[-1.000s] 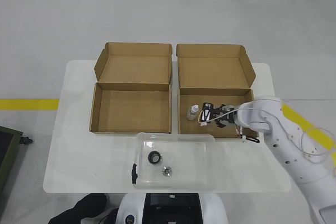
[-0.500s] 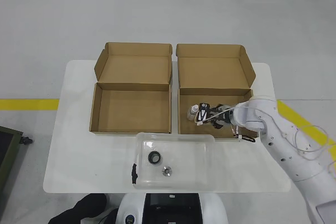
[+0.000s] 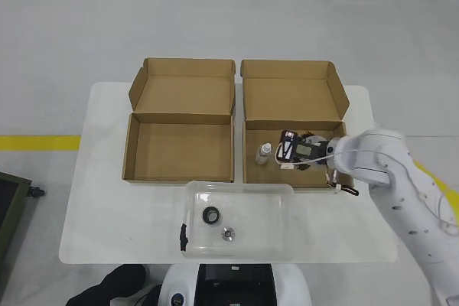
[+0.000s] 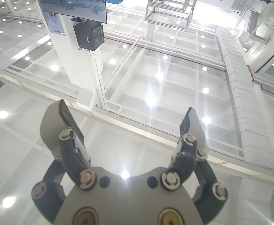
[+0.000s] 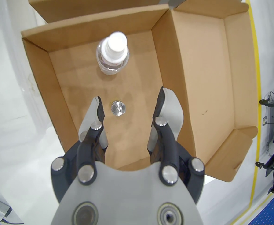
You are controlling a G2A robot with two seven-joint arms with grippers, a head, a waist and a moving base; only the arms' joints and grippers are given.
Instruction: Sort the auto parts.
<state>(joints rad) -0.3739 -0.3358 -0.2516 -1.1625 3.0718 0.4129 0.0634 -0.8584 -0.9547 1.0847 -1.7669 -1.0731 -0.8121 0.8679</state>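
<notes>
My right fingers (image 5: 168, 108) apart, empty, hanging over right cardboard box (image 5: 221, 71). Below them, small metal part (image 5: 118, 108) on box floor, near upright bottle (image 5: 112, 52). In clear tray (image 3: 275, 229): black ring (image 3: 211, 216), second metal part (image 3: 229, 234). My left fingers (image 4: 50, 127) apart, pointing at ceiling.

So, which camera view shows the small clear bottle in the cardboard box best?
The right wrist view: the bottle stands close and unblocked in the box. The top view shows it small, from above. The left wrist view faces the ceiling.
</notes>
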